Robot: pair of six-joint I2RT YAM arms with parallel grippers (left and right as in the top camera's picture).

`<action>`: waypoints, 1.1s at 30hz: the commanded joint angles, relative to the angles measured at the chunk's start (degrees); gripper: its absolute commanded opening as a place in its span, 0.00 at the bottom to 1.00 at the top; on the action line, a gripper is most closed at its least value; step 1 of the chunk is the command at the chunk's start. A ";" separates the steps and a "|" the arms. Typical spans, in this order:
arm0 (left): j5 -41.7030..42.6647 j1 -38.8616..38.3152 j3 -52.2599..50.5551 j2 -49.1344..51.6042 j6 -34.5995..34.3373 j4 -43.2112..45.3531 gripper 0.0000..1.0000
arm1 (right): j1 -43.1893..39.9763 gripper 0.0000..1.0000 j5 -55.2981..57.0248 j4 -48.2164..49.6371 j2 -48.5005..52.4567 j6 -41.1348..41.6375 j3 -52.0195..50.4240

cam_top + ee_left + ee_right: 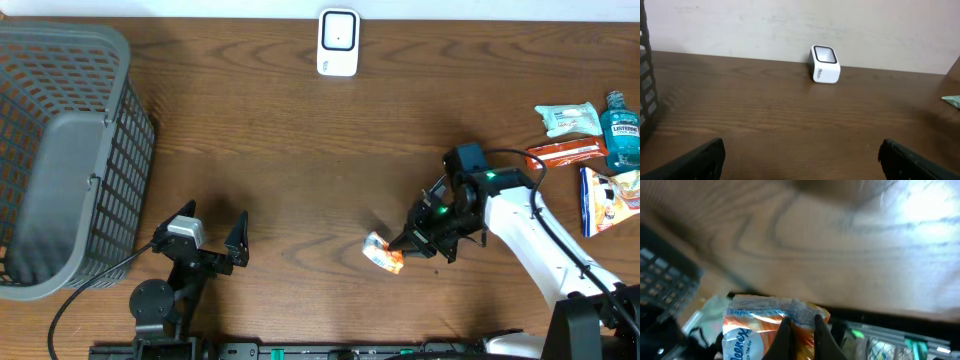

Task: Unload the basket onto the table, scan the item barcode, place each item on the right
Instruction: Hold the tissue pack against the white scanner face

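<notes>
**Tissue pack pinched in the right gripper, front of the table**

We see the right gripper point(405, 244) closed tight on a small orange tissue pack point(382, 253). Its two fingers meet on one edge of the wrapper, and the rest of the pack sticks out to the left of the tips. In the right wrist view the same fingers point(785, 336) press together over the crinkled top seam of the pack point(752, 322), whose orange and white label faces the camera. The pack is near the front edge of the table point(300, 150), a little right of the middle. It hangs clear of the wood.

The white scanner point(338, 42) stands at the back edge, near the middle and well apart from the pack. Its dark window faces up.

The left gripper point(212, 222) sits near the front edge, left of the middle, with its jaws spread wide and nothing between them. A grey basket point(60, 150) fills the left end of the table.

By the right edge lie a wipes packet point(566, 119), a blue bottle point(620, 130), an orange packet point(567, 153) and another packet point(605, 198).
</notes>
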 commanded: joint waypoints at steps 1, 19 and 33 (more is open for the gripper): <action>0.94 0.07 -1.60 -0.15 -0.07 -0.92 0.98 | -0.57 0.02 -3.87 -0.66 -0.94 -3.37 0.66; 0.94 0.07 -1.60 -0.15 -0.04 -0.92 0.98 | 1.29 0.01 20.87 32.44 -3.32 -7.30 0.63; 0.96 0.07 -1.60 -0.15 -0.07 -0.90 0.98 | 9.20 0.01 42.49 89.99 16.26 -20.15 0.68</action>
